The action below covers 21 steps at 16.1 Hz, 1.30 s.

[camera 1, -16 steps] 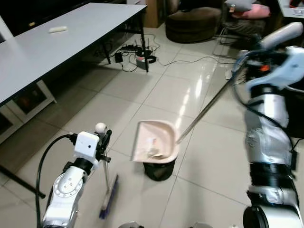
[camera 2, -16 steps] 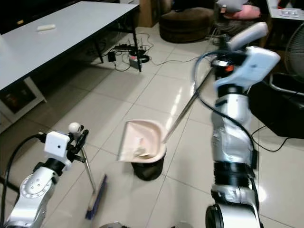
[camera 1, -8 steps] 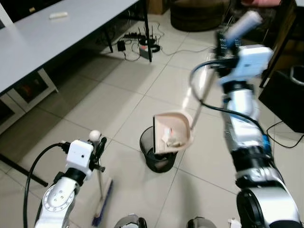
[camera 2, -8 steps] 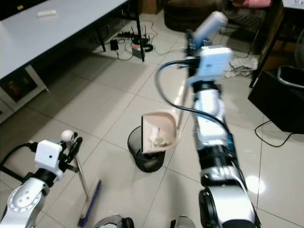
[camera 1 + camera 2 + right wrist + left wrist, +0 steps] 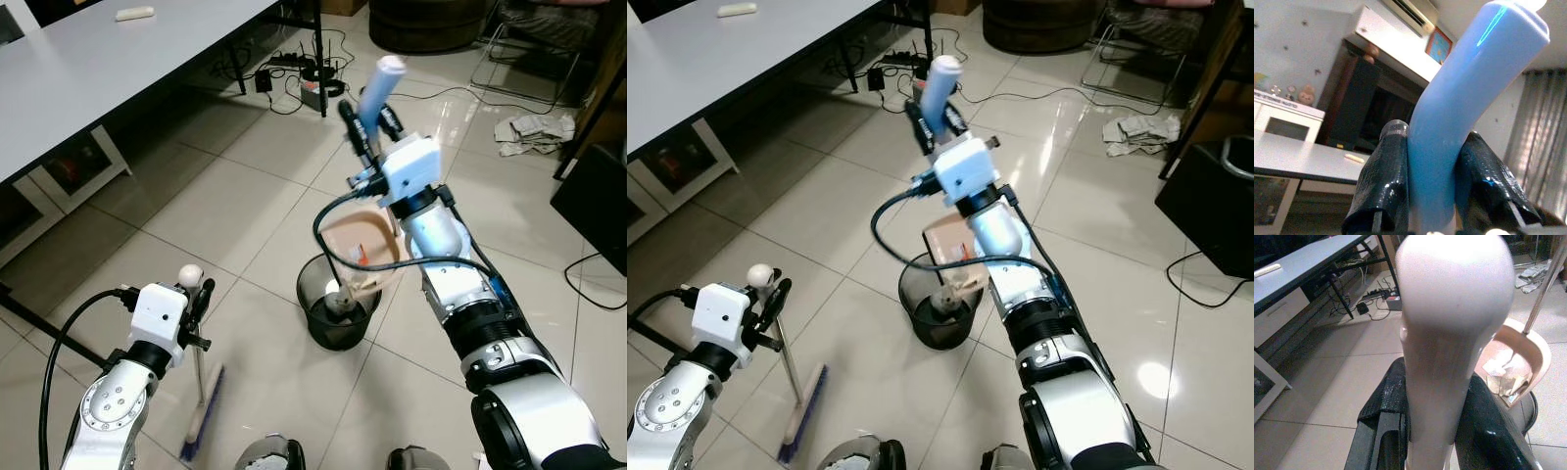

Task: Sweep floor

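- Dustpan [image 5: 359, 257]: one, pink, tipped steeply over the one black waste bin [image 5: 338, 311]; paper scraps slide at its lower lip, and one pale lump, probably crumpled paper, lies inside the bin.
- Dustpan handle [image 5: 380, 83]: pale blue grip raised high, clenched between the fingers of the right gripper [image 5: 1442, 188].
- Broom [image 5: 795, 395]: one, upright, bristle head resting on the tiled floor [image 5: 245, 215] just beside the bin. Its rounded white handle top is clamped by the left gripper [image 5: 1432, 426].
- Progress, as judged: sweeping and collecting appear finished; emptying is under way. Remaining: shake out the last scraps, then set both tools down.
- Surroundings: one grey table [image 5: 88, 69], a power strip with cables [image 5: 294, 73] under its far end, and a crumpled cloth [image 5: 534, 129] well apart from the bin.
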### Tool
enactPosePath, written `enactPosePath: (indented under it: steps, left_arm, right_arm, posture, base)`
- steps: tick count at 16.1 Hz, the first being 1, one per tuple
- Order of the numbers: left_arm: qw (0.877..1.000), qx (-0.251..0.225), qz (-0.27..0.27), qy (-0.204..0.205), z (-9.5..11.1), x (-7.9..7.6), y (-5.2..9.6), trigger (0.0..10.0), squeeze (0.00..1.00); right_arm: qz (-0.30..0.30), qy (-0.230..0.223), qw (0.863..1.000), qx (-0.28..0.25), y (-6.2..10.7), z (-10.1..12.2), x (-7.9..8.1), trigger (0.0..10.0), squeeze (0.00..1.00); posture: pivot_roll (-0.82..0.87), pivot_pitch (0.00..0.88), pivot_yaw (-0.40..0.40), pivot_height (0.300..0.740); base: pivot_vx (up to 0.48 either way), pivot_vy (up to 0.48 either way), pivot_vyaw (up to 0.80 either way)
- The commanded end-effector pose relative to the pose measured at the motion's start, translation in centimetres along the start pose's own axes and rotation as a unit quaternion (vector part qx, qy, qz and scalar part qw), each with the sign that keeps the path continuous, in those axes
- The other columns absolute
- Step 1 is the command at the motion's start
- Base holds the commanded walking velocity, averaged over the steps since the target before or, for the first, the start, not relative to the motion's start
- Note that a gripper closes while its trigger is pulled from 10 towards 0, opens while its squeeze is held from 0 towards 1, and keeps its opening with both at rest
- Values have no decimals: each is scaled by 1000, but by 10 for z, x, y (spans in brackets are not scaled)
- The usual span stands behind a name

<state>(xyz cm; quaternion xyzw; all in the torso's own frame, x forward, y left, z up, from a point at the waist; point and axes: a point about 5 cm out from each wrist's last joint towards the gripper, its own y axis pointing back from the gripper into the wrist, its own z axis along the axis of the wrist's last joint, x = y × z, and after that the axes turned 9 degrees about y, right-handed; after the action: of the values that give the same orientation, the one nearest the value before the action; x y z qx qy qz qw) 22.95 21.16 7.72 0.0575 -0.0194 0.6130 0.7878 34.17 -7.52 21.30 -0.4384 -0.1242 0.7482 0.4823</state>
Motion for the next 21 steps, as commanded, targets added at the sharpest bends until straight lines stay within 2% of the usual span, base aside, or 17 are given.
enactPosePath:
  steps: [1,4,5,8,12,15,16,18,21]
  left_arm:
    - [1000,-11,1,-19,8,5,-3,10000,0]
    - [1000,-15,-1,-18,11,2,-6,10000,0]
    - [1000,-19,-6,-17,13,0,-9,10000,0]
    - [1000,-21,-11,-15,14,-2,-16,10000,0]
    - [1000,-24,-12,-14,14,-2,-24,10000,0]
    - [999,-27,-14,-16,13,-2,-28,10000,0]
    - [999,-28,-14,-16,14,-3,-31,10000,0]
    - [999,-30,-12,-18,14,-3,-34,10000,0]
    - [999,-32,0,-18,15,0,-36,10000,0]
  right_arm:
    - [21,12,998,-51,-7,13,7,10000,0]
    - [52,8,996,-72,-6,17,15,10000,0]
    - [85,8,993,-86,-3,20,23,10000,0]
    - [122,16,986,-109,1,24,32,10000,0]
    - [118,13,985,-122,-7,29,26,10000,0]
    - [152,15,978,-141,-8,33,34,10000,0]
    - [153,22,978,-141,-9,33,32,10000,0]
    - [119,31,983,-138,-13,34,18,10000,0]
    - [12,46,988,-147,-28,45,-32,10000,0]
  posture:
    - [93,137,123,740]
    - [81,124,124,740]
    - [65,117,124,740]
    - [47,101,124,740]
    - [33,74,122,740]
    - [23,51,119,740]
    - [19,41,113,740]
    - [16,34,108,740]
    - [10,30,108,740]
  base:
    - [0,0,0]
    - [0,0,0]
    - [0,0,0]
    - [0,0,0]
    - [0,0,0]
    - [0,0,0]
    - [0,0,0]
    - [0,0,0]
    - [0,0,0]
